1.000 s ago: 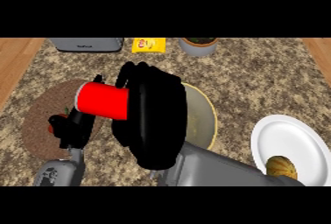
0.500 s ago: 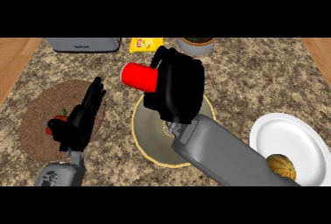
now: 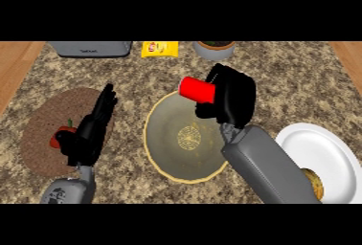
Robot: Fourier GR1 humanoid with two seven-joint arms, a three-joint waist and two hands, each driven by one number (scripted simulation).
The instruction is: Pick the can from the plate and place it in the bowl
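Far left, a brown round mat lay on the speckled stone surface, with a small red item on it, mostly hidden by the left hand. The left hand hovered over the mat's right part, fingers straight and extended up the view – holding nothing, grey forearm entering from the lower edge.

Along the far edge sat a grey appliance, then a yellow packet, then a round pot with dark contents.

Centre: the bowl, wide and olive with a yellow rim, sat just right of the mat. Nothing lay inside it except a pattern at its middle.

The red can was up at the bowl's far rim, tilted on its side, gripped by the right hand – fingers curled round it from the right. The can overlapped the bowl's upper edge; cannot tell whether it touched the rim.

The right forearm ran down to the lower right, crossing the bowl's right side.

Far right, a white plate lay near the bowl, with a tan round item on its near part, partly hidden by the forearm.
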